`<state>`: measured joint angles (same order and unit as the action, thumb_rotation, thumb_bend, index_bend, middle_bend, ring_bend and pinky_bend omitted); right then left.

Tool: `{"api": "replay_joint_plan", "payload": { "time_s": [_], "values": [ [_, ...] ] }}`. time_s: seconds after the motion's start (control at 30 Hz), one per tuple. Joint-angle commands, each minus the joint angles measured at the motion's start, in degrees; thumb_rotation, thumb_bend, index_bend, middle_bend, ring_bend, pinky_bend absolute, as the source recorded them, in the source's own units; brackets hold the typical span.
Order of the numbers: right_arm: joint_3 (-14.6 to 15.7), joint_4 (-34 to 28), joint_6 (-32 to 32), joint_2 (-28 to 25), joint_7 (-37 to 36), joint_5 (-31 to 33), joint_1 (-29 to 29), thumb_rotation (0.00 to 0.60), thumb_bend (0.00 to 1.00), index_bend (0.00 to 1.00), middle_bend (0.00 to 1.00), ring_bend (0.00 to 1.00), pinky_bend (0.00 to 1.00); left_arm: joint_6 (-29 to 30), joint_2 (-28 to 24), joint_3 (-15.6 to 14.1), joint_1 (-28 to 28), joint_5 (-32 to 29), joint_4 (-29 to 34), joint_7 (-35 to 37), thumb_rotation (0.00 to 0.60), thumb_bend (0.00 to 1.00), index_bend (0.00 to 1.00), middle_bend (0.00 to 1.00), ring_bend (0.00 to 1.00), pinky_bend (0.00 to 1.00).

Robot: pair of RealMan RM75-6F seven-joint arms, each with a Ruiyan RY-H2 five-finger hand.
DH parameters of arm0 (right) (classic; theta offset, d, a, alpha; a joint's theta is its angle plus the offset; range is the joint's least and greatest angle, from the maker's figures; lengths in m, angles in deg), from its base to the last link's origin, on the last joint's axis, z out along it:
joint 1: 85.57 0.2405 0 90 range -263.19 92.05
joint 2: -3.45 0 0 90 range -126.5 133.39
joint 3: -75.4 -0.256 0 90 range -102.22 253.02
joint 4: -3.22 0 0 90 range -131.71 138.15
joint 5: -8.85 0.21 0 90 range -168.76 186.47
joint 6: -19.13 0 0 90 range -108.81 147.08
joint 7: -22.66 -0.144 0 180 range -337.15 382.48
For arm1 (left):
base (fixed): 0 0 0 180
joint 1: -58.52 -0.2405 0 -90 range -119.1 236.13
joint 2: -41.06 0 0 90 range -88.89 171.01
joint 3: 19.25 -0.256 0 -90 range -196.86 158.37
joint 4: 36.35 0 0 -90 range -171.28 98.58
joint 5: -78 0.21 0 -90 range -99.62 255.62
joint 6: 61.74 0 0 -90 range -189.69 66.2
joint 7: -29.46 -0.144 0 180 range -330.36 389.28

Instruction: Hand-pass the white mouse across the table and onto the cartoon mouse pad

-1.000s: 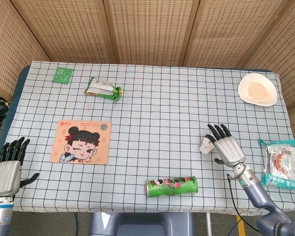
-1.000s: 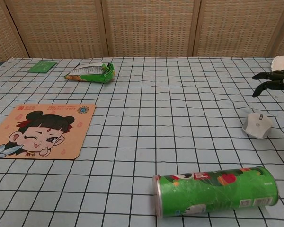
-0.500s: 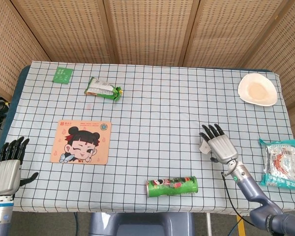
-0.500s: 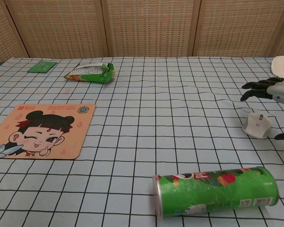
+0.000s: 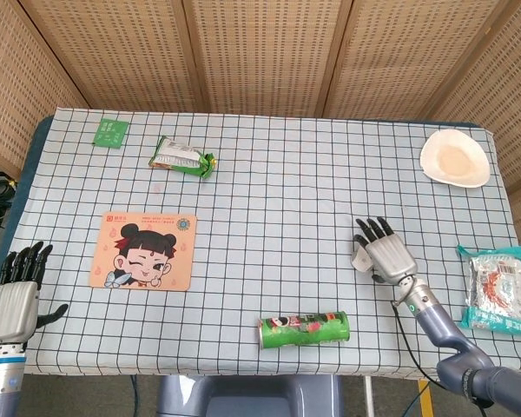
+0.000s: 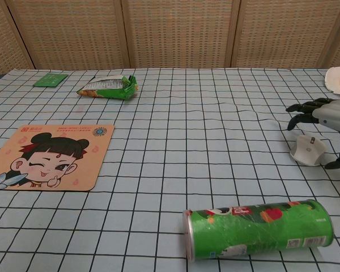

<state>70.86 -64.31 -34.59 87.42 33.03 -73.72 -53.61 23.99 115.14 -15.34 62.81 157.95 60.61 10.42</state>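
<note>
The white mouse (image 6: 307,152) lies on the checked cloth at the right side of the table; in the head view most of it shows at the left of my right hand (image 5: 384,252). That hand (image 6: 323,115) hovers just above the mouse with its fingers spread and curved down and the thumb (image 6: 339,161) at the mouse's right, gripping nothing. The cartoon mouse pad (image 5: 143,251) (image 6: 45,157) lies far to the left. My left hand (image 5: 13,295) hangs off the table's near left corner, holding nothing, fingers apart.
A green chip can (image 5: 304,329) (image 6: 258,228) lies on its side near the front edge. A green snack bag (image 5: 182,157) and a green card (image 5: 111,132) sit at the back left. A white bowl (image 5: 454,159) and a noodle packet (image 5: 501,288) are on the right.
My right hand has moved left and down over the mouse, now covering only part of it in the head view. The mouse and my left hand have stayed put.
</note>
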Motion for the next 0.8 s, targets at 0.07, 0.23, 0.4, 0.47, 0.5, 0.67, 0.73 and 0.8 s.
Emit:
{"api": "replay_joint_plan", "payload": {
  "time_s": [0.07, 0.23, 0.4, 0.47, 0.5, 0.67, 0.73, 0.8],
  "values": [
    [0.2, 1.9, 1.0, 1.5, -0.4, 0.5, 0.8, 0.600, 0.13, 0.26, 0.05, 0.00, 0.00, -0.1, 0.1, 0.1, 0.1, -0.3, -0.2, 0.1, 0.600, 0.00, 0.00, 0.00, 0.00, 0.00],
    [0.5, 4.3, 1.5, 2.6, -0.7, 0.4, 1.4, 0.600, 0.13, 0.30, 0.06, 0.00, 0.00, -0.3, 0.1, 0.2, 0.2, -0.6, -0.3, 0.3, 0.600, 0.00, 0.00, 0.00, 0.00, 0.00],
    [0.7, 5.5, 1.4, 3.1, -1.4, 0.1, 1.8, 0.600, 0.13, 0.34, 0.08, 0.00, 0.01, -0.6, 0.1, 0.1, 0.3, -0.8, -0.5, 0.2, 0.600, 0.00, 0.00, 0.00, 0.00, 0.00],
    [0.9, 5.8, 1.6, 3.3, -1.5, 0.1, 2.1, 0.600, 0.13, 0.34, 0.08, 0.00, 0.01, -0.6, 0.2, 0.1, 0.3, -0.9, -0.5, 0.2, 0.600, 0.00, 0.00, 0.00, 0.00, 0.00],
    [0.9, 5.9, 1.6, 3.4, -1.5, 0.0, 2.2, 0.600, 0.13, 0.34, 0.09, 0.00, 0.01, -0.6, 0.2, 0.2, 0.4, -1.0, -0.5, 0.2, 0.600, 0.00, 0.00, 0.00, 0.00, 0.00],
    [1.3, 6.7, 1.2, 4.2, -2.5, -0.6, 2.4, 0.600, 0.13, 0.41, 0.17, 0.04, 0.05, -0.8, 0.2, 0.1, 0.5, -1.2, -0.6, 0.2, 0.600, 0.00, 0.00, 0.00, 0.00, 0.00],
    [1.4, 7.0, 0.7, 4.6, -3.4, -1.0, 2.4, 0.600, 0.13, 0.49, 0.25, 0.12, 0.11, -0.8, 0.2, 0.1, 0.5, -1.2, -0.6, 0.3, 0.600, 0.00, 0.00, 0.00, 0.00, 0.00],
    [1.7, 7.9, -0.6, 5.1, -4.2, -2.0, 2.4, 0.600, 0.14, 0.59, 0.37, 0.25, 0.23, -0.8, 0.2, 0.1, 0.5, -1.3, -0.6, 0.4, 0.600, 0.00, 0.00, 0.00, 0.00, 0.00]
  ]
}}
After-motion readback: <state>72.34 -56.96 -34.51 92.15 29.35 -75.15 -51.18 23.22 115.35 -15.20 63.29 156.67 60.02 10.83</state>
